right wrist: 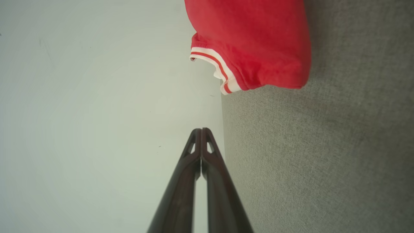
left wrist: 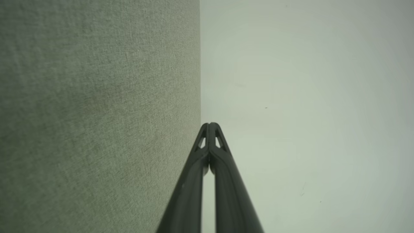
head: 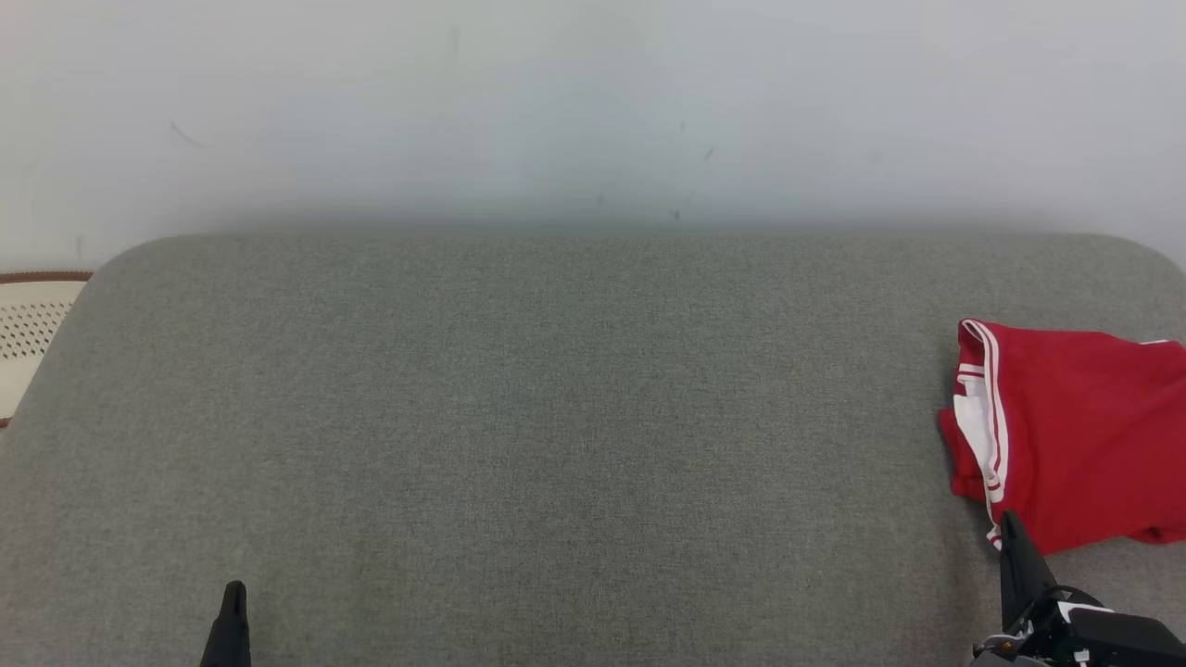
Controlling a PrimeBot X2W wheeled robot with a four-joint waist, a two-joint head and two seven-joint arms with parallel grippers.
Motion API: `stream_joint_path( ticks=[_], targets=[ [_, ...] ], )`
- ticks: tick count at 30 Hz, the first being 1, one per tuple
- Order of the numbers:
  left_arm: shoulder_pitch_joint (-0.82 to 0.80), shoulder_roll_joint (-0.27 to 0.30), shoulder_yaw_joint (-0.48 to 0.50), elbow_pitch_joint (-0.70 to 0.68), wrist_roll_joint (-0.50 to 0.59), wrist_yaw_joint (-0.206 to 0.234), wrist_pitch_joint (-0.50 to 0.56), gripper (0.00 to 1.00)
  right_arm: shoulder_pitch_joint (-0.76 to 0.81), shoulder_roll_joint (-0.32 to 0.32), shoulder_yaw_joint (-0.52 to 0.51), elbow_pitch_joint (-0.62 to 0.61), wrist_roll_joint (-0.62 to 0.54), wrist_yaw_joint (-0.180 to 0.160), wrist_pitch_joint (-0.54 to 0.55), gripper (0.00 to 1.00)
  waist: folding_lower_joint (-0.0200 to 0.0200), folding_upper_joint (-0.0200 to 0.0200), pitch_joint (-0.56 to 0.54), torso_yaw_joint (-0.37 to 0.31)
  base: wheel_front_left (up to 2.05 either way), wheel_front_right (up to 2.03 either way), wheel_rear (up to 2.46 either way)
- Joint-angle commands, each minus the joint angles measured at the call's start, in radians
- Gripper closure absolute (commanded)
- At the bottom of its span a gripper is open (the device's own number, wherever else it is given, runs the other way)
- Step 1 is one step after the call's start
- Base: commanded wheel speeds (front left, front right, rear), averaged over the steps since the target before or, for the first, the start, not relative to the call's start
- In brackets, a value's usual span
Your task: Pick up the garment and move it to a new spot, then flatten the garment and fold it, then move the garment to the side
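Observation:
The garment (head: 1075, 435) is red with white striped trim and lies folded at the right end of the grey upholstered surface (head: 556, 417), running off the view's right edge. My right gripper (head: 1010, 521) is shut and empty, its tip just at the garment's near edge. In the right wrist view the shut fingers (right wrist: 201, 130) point past the garment (right wrist: 255, 38), which lies ahead with a gap between. My left gripper (head: 235, 589) is shut and empty at the lower left, far from the garment. The left wrist view has its fingertips (left wrist: 210, 124) pressed together.
A pale wall (head: 593, 102) stands behind the grey surface. A cream perforated object with a brown rim (head: 32, 324) sits off the surface's left edge. Bare grey fabric stretches across the middle and left.

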Motion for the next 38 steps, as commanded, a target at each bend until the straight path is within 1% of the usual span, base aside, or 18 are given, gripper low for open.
stream_joint_path(
  ticks=[1,38],
  targets=[
    [-0.002,0.004,0.004,-0.004,-0.004,-0.003,0.003,1.00,0.000,0.003,-0.001,-0.001,0.001,0.000,0.003,1.00,0.0001,0.0000,0.000,0.000,0.00,0.00,0.00],
    [-0.002,0.004,0.004,-0.004,-0.004,-0.003,0.003,1.00,0.000,0.003,-0.002,-0.001,-0.001,0.000,0.004,1.00,0.0001,0.0000,0.000,0.000,0.00,0.00,0.00]
  ],
)
